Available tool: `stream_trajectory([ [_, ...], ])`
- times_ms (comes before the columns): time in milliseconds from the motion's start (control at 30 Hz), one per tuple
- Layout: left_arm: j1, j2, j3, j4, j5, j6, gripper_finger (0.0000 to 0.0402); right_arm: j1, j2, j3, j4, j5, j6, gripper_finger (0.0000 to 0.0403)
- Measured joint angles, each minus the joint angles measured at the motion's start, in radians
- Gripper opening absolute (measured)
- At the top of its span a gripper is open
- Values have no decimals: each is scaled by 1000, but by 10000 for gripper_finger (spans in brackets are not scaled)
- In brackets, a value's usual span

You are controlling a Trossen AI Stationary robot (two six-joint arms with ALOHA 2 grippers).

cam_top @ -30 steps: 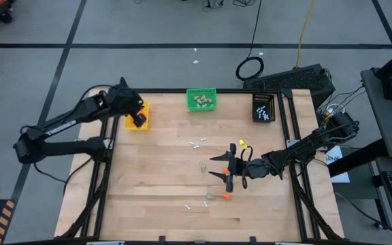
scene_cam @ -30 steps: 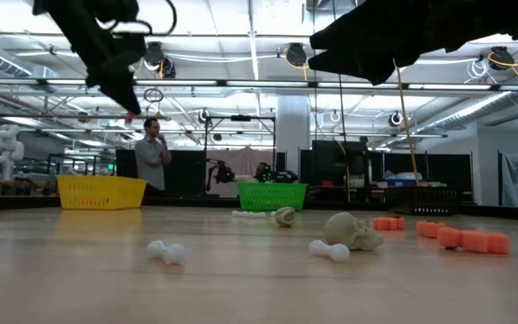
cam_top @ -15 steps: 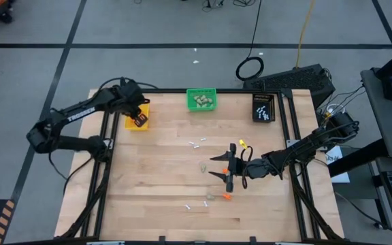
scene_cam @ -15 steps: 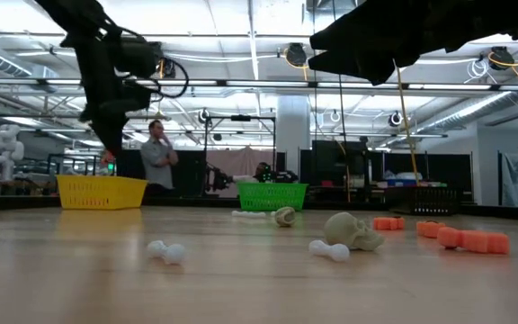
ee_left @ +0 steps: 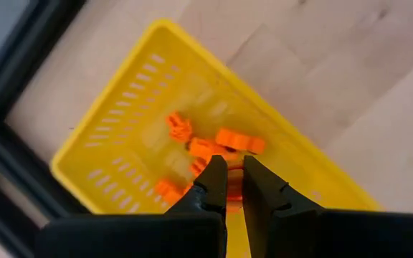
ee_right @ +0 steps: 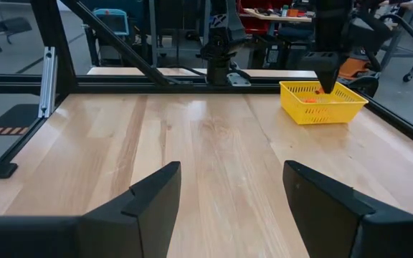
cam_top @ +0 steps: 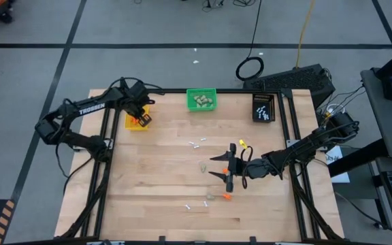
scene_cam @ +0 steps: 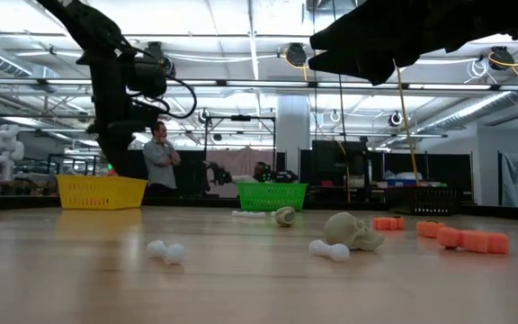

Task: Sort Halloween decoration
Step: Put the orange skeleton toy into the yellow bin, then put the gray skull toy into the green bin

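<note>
My left gripper point(ee_left: 235, 176) points down into the yellow bin point(cam_top: 136, 120) at the table's far left. It is shut on a small orange bit. Several orange bits point(ee_left: 221, 147) lie on the bin's floor. My right gripper point(cam_top: 223, 167) hangs level and open over the table's middle right, with nothing between its fingers point(ee_right: 156, 195). Loose pieces lie on the wood: white sticks point(cam_top: 197, 143), a beige lump point(cam_top: 203, 166) and orange bits point(cam_top: 226, 197). In the low view they are a skull-like lump point(scene_cam: 351, 230), bones point(scene_cam: 165, 251) and orange pieces point(scene_cam: 473, 239). My left gripper pinches an orange bit point(ee_left: 234, 172) between its two fingertips, coming from above and pointing steeply down. The bit is at the height of the yellow bin's rim, over the pieces inside. I cannot tell whether it touches them.
A green bin point(cam_top: 201, 100) with beige lumps stands at the far middle edge. A black bin point(cam_top: 263, 107) with white sticks stands at the far right. A dark frame rail point(cam_top: 107, 136) runs along the table's sides. A person point(scene_cam: 160, 162) stands in the room behind.
My left gripper has come down toward the yellow bin, tipping to point more steeply down. It has stayed shut, with the orange bit at its tips. My right gripper has kept still.
</note>
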Motion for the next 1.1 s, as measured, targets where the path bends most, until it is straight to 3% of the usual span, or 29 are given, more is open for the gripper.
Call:
stream_trajectory([
  [333,0,0,-36,56,-44,-7,19,0,0,0,0,0,0,231],
  [733,0,0,-48,81,-55,-22,87,0,0,0,0,0,0,231],
  [1100,-5,-6,-26,62,-55,-33,91,0,0,0,-13,0,0,231],
])
